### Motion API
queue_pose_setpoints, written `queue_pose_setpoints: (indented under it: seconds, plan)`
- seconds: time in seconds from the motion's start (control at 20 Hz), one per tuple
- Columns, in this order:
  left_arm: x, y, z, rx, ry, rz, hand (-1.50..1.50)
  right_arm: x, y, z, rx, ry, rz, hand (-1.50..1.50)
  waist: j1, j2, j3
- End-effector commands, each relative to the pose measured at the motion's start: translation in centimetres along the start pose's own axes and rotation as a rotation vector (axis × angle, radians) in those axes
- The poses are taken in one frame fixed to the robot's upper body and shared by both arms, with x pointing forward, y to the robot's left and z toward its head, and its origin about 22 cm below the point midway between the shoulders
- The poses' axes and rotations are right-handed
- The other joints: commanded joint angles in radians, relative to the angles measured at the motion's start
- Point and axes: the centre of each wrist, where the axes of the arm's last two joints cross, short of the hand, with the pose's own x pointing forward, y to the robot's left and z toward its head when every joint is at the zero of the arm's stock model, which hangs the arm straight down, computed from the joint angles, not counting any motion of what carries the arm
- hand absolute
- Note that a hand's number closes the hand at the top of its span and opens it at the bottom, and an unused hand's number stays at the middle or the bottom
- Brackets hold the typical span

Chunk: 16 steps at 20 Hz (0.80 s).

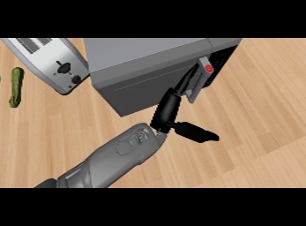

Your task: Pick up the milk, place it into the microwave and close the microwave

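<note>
We have one hand raised against the front of the microwave, which stands toward the counter's far edge. Its fingers are straight and released, laid along the nearly shut door, thumb pointing away to the right, probably so the flat of the hand can push rather than grip. The milk is not in view. Which arm this is we cannot tell. A toaster and a cucumber lie toward the left edge.
</note>
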Motion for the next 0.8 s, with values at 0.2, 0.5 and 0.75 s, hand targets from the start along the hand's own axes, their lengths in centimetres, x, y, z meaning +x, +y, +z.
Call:
queue_pose_setpoints:
  seconds: [0.2,0.5,0.75]
  plan:
    - [0.5,0.1,-1.7,0.039,-0.022,-0.006,-1.5,1.0,-0.7,-1.0,0.025,0.001,0.006,-1.5,-0.031,0.001,0.001]
    - [0.4,0.1,-1.7,0.052,-0.033,0.001,-1.5,1.1,-1.2,-1.4,0.02,0.013,0.002,-1.5,-0.04,0.008,0.001]
    - [0.1,0.1,-1.5,0.059,-0.037,0.01,-1.5,1.3,-1.6,-1.6,0.026,0.008,-0.015,-1.5,-0.045,0.008,0.002]
